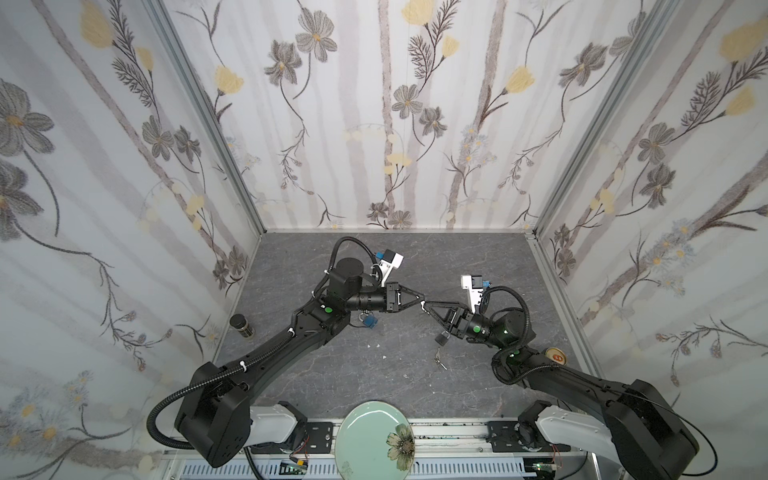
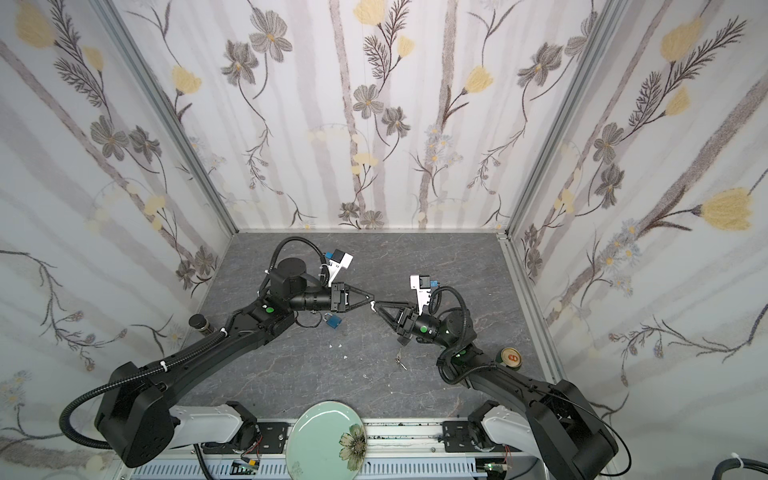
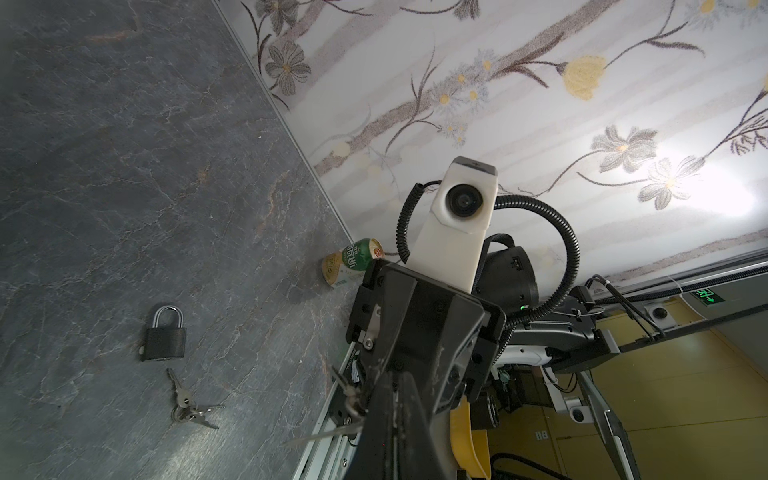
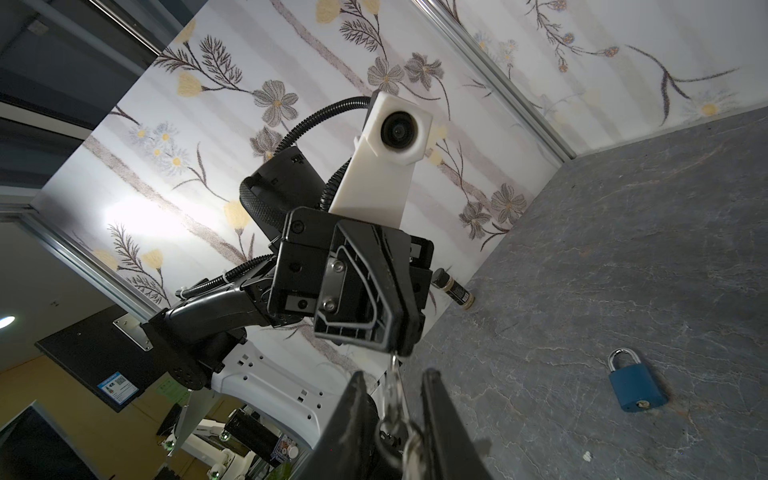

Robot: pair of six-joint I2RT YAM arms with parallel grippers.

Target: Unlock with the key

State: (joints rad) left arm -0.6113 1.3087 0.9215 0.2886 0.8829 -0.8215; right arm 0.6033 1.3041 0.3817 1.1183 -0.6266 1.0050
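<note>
Left gripper point(image 1: 422, 301), black hard plastic with tapered fingers, pressed fully together on one thin silvery key point(image 4: 393, 362) of a small bunch. Right gripper point(image 1: 425, 308) tip to tip with it above the middle of the table, its two scuffed black fingers point(image 4: 436, 415) standing apart with the wire ring point(image 4: 400, 430) of that bunch between them; no telling whether pinching or only flanking it. White moulded camera housing on each wrist, ribbed black hose looping behind.

Below, flat on the slab:
- black padlock point(image 3: 164, 338), matte boxy body, polished steel shackle seated at both ends, partly hidden under the right gripper in both top views point(image 1: 441, 338).
- loose keys point(image 3: 187, 405), a second small metal bunch fanned on a ring, just beside that lock on its front side.
- blue padlock point(image 4: 638, 388), painted body, bright shackle seated, brass keyhole showing, close under the left arm, well apart from the black one.
- a few white crumbs point(image 1: 374, 345) between the locks.

Table point(image 1: 332, 386): dark grey stone-look surface with pale veins.

Further out:
- green printed drink can point(image 1: 557, 356) upright near the right wall, round gold-and-red top facing up, contents not visible.
- small dark cylindrical bottle point(image 1: 242, 325) with a black cap by the left wall.
- round pale-green glazed plate point(image 1: 365, 432) at the front edge, one flower painted on it, glossy face bare.

Floral wallpaper, grey and yellow blooms, on all three walls.
</note>
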